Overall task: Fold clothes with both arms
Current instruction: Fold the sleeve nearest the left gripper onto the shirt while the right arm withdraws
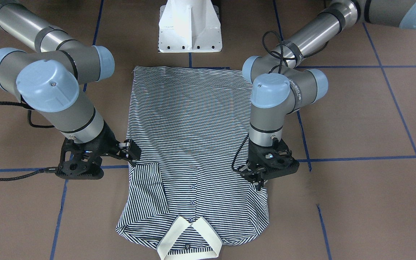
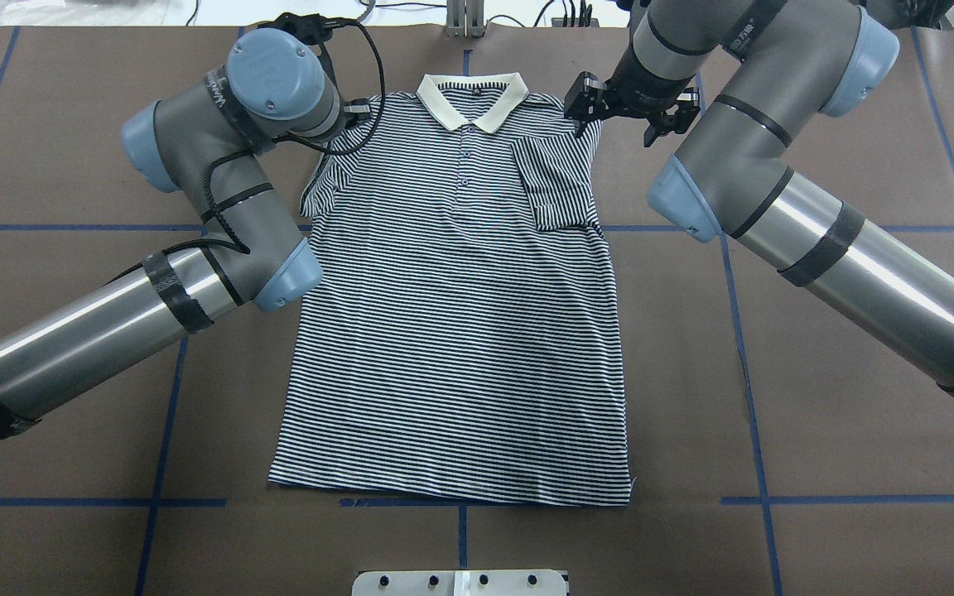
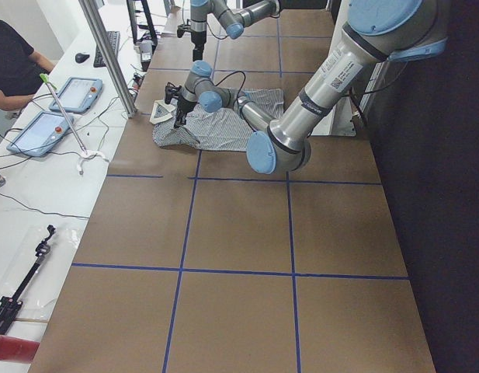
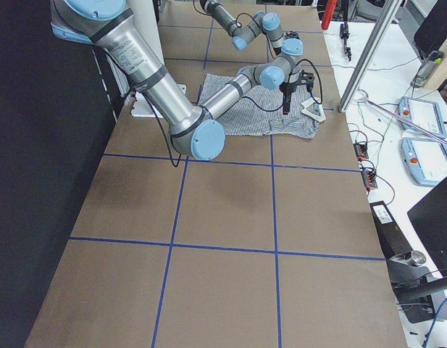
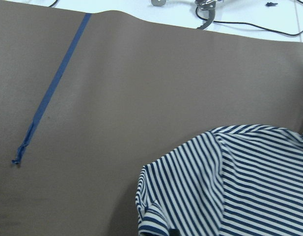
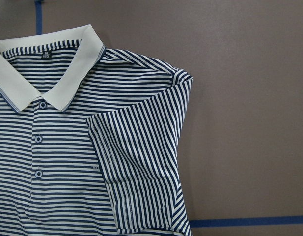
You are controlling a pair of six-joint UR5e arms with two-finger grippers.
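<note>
Overhead clock: polo shirt (image 2: 452, 331) lies flat mid-worktop (image 2: 775, 331), long axis 12–6, collar (image 2: 471, 98) at 12, hem (image 2: 452, 492) at 6; right sleeve (image 2: 556, 182) already folded in over the chest, left sleeve (image 2: 332, 178) lifted at 10. Left hand (image 1: 258, 182) holds that sleeve; right hand (image 2: 618, 116) hovers, jaws apart, near the collar at 1. You likely fold toward 3; bare worktop on both flanks.

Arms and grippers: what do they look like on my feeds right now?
The left arm and right arm are silver-grey jointed tubes with light blue caps, black bands and black braided cables. The left gripper and right gripper are black, two-fingered, open-framed.
</note>
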